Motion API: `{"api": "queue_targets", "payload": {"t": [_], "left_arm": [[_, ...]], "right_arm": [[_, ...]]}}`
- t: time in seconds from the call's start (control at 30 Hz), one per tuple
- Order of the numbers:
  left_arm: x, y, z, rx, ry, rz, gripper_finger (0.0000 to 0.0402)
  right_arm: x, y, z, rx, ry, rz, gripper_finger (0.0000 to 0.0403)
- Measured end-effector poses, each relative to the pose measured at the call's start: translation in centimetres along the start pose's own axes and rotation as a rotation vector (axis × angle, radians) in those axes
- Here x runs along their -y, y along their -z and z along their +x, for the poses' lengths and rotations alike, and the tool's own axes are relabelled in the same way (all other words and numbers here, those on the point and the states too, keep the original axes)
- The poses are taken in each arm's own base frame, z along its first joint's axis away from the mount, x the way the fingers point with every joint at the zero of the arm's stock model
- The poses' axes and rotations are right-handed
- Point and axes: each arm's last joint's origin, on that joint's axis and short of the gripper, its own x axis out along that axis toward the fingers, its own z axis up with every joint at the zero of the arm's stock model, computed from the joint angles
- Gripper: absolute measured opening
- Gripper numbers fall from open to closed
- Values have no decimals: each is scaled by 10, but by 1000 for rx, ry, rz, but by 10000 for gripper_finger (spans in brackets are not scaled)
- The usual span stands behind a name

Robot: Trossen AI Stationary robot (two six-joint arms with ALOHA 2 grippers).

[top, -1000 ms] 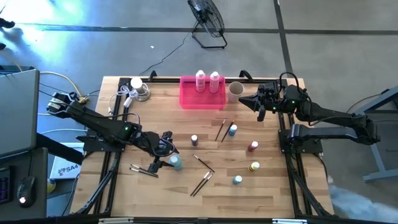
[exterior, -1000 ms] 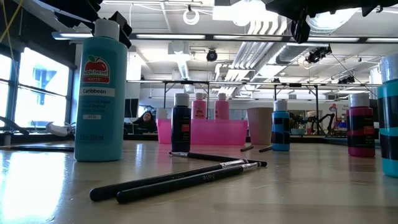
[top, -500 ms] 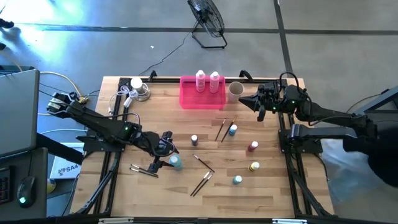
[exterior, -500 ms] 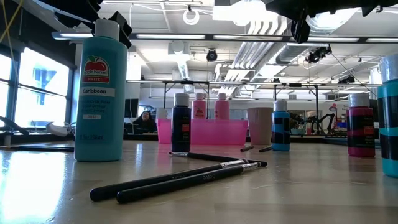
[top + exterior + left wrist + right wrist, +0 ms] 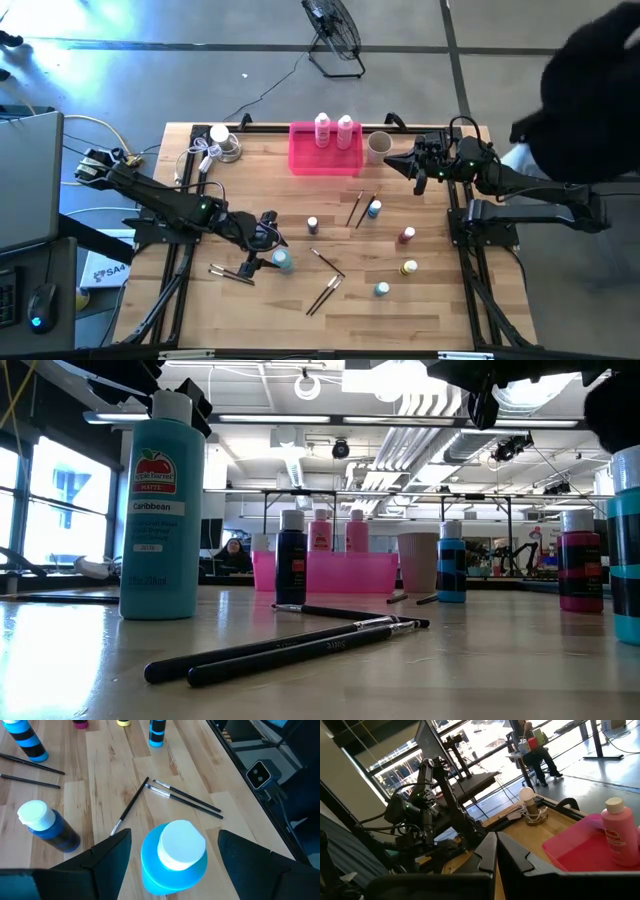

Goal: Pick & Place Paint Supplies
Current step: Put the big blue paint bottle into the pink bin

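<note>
A teal white-capped bottle (image 5: 282, 260) (image 5: 174, 854) stands upright on its base at the table's near left. My left gripper (image 5: 273, 247) is open, with one finger (image 5: 107, 857) on each side of the bottle's cap and a gap to each, so it touches nothing. Two pink bottles (image 5: 333, 129) stand in the pink tray (image 5: 305, 160) at the far edge. Tiny bottles stand mid-table: dark blue (image 5: 312, 225), blue (image 5: 374, 209), red (image 5: 407, 236), yellow (image 5: 409, 268), teal (image 5: 382, 289). Brushes (image 5: 323, 295) (image 5: 361, 208) lie flat. My right gripper (image 5: 392, 161) (image 5: 496, 851) is shut and empty, held high beside the beige cup (image 5: 378, 147).
A white fixture with coiled cable (image 5: 222, 143) sits at the far left corner. Another brush pair (image 5: 232, 272) lies left of the teal bottle. A person's dark shape (image 5: 590, 90) stands just beyond the table's right side. Bare wood lies along the near edge.
Both arms have kept still. The person's dark shape has moved along the table's right side, from near the front corner toward the far end.
</note>
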Motion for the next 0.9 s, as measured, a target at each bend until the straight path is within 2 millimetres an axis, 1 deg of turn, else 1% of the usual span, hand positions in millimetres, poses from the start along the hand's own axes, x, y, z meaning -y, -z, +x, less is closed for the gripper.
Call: {"api": "queue_targets", "payload": {"t": [0.57, 0.8, 0.9], "left_arm": [[0, 0, 0, 0, -7, 0, 293], [0, 4, 10, -33, 2, -1, 293], [0, 3, 12, -21, 6, -1, 293]], "right_arm": [[0, 0, 0, 0, 0, 0, 4], [0, 0, 0, 0, 1, 0, 4], [0, 0, 0, -2, 1, 0, 4]]}}
